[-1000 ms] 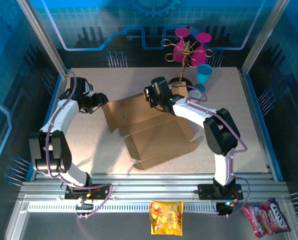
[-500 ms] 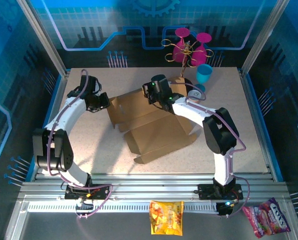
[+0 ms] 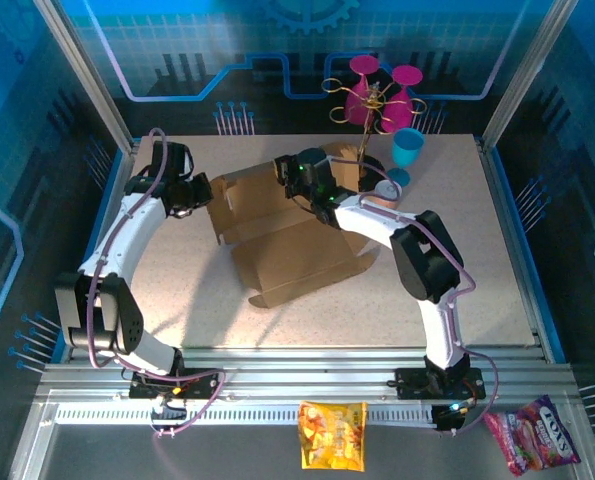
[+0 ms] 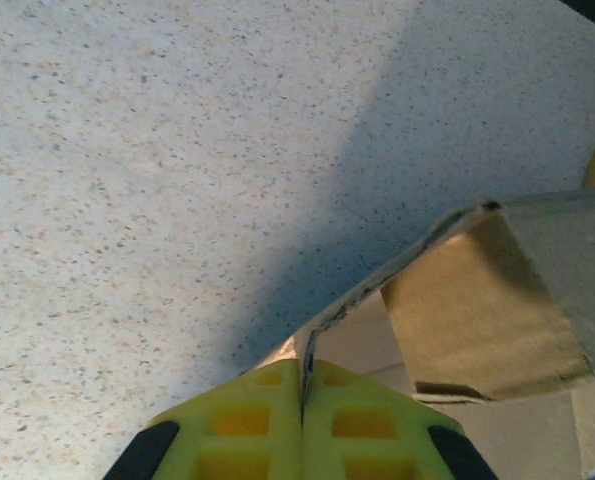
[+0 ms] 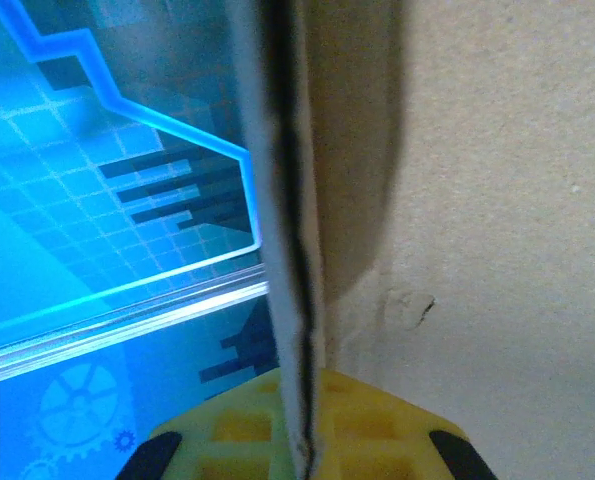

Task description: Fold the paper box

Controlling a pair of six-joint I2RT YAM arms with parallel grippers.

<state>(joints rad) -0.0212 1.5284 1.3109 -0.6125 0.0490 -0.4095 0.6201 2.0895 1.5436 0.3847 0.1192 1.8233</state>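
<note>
Paper box [image 3: 287, 245] is seen partly unfolded on the middle of the table [image 3: 477, 280]. Its brown base panel is laid flat on the table surface, and its rear wall is raised toward the table's far edge. A front flap is spread toward the table's near edge.

The left gripper [image 3: 199, 195] is placed over the table's far-left part, at the left end of the raised wall. In the left wrist view, a thin cardboard edge of the paper box [image 4: 497, 300] is pinched between the yellow fingers of the left gripper [image 4: 302, 375], with the jaws pressed narrow on it and a folded side flap held above the speckled table [image 4: 127, 150].

The right gripper [image 3: 302, 185] is placed over the table's far-middle part, at the top edge of the same wall. In the right wrist view, the wall of the paper box [image 5: 477, 200] is clamped edge-on between the yellow fingers of the right gripper [image 5: 302, 410], the jaws likewise drawn tight on the cardboard.

A blue cup [image 3: 408, 148] and a stand of pink glasses [image 3: 377, 90] are set at the table's far-right corner. A yellow packet [image 3: 331, 435] and a pink packet [image 3: 532, 435] are laid beyond the table's near edge.
</note>
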